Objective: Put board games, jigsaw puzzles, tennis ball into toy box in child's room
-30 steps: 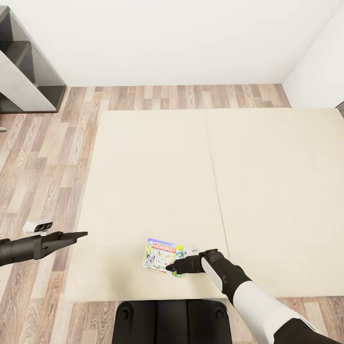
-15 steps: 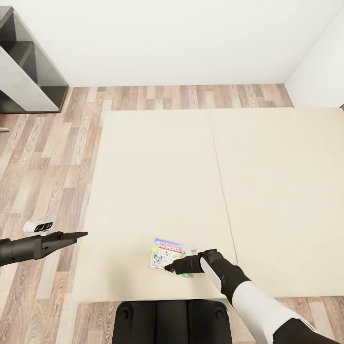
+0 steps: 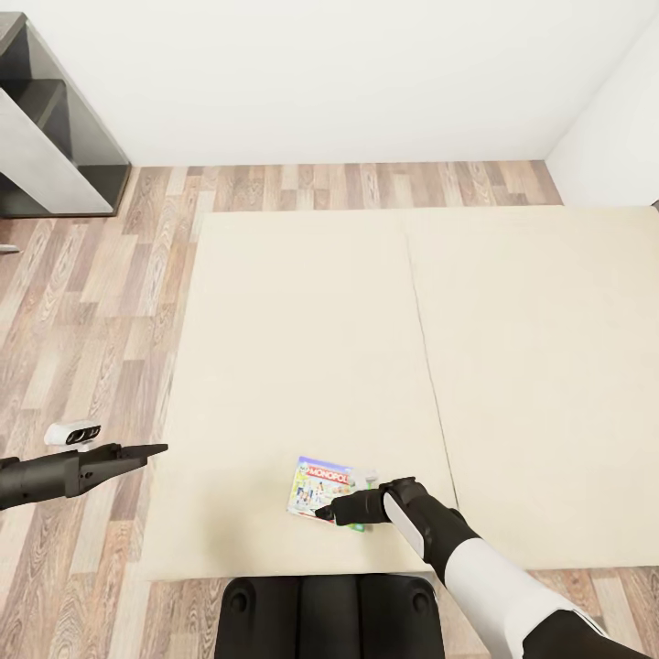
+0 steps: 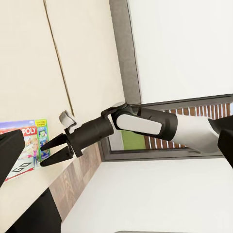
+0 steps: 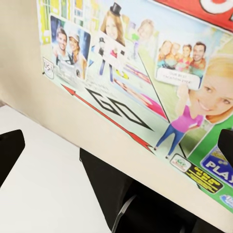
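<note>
A Monopoly board game [image 3: 320, 483] lies flat on the cream bed [image 3: 302, 348], close to its near edge. My right gripper [image 3: 322, 513] hovers open just over the box's near edge; the left wrist view shows its fingers spread beside the printed lid [image 4: 26, 141]. The right wrist view looks down at a slant on the lid [image 5: 145, 73], with the two fingertips far apart at either side. My left gripper [image 3: 156, 448] is held out over the wood floor left of the bed, open and holding nothing. The table and toy box are out of view.
A dark grey shelf unit [image 3: 55, 137] stands at the far left against the white wall. A small white camera sits on my left wrist. My own dark base [image 3: 329, 613] sits at the bed's near edge.
The whole picture shifted slightly right a second ago, so the camera moved. My right gripper now reaches a bit further over the Monopoly box. In the last half second nothing moved.
</note>
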### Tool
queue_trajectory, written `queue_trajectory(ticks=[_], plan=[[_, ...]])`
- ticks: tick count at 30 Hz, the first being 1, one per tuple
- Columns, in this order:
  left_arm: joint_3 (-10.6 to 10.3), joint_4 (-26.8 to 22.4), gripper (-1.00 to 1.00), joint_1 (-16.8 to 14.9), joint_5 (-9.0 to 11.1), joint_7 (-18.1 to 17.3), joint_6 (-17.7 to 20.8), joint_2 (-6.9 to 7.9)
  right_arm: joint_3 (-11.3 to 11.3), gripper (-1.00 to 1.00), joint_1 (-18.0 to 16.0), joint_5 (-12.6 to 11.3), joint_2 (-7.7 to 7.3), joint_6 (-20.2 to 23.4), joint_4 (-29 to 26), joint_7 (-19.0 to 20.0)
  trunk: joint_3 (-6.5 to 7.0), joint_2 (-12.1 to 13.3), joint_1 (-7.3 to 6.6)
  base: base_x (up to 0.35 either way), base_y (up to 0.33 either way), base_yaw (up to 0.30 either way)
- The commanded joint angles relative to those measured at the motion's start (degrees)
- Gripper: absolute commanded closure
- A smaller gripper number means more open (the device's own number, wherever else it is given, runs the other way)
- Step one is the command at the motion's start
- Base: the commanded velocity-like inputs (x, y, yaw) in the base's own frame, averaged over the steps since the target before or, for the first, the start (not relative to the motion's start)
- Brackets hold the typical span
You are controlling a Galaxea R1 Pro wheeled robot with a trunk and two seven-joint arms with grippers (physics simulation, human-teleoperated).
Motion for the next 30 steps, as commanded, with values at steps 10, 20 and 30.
queue_trajectory(ticks=[10,20,30], plan=[[0.0,0.0,-1.00,0.0,0.0,-0.2,0.6,0.02,0.1,-1.00,0.0,-0.1,-0.02,0.2,0.0,0.0,-0.06,-0.1,0.03,0.000,0.001,0.000],[0.0,0.0,-1.00,0.0,0.0,-0.2,0.6,0.02,0.1,-1.00,0.0,-0.1,-0.02,0.2,0.0,0.0,-0.06,-0.1,0.03,0.000,0.000,0.000],[0.0,0.0,-1.00,0.0,0.0,-0.2,0.6,0.04,0.1,-1.00,0.0,-0.2,-0.02,0.2,0.0,0.0,-0.06,-0.1,0.03,0.000,0.000,0.000]])
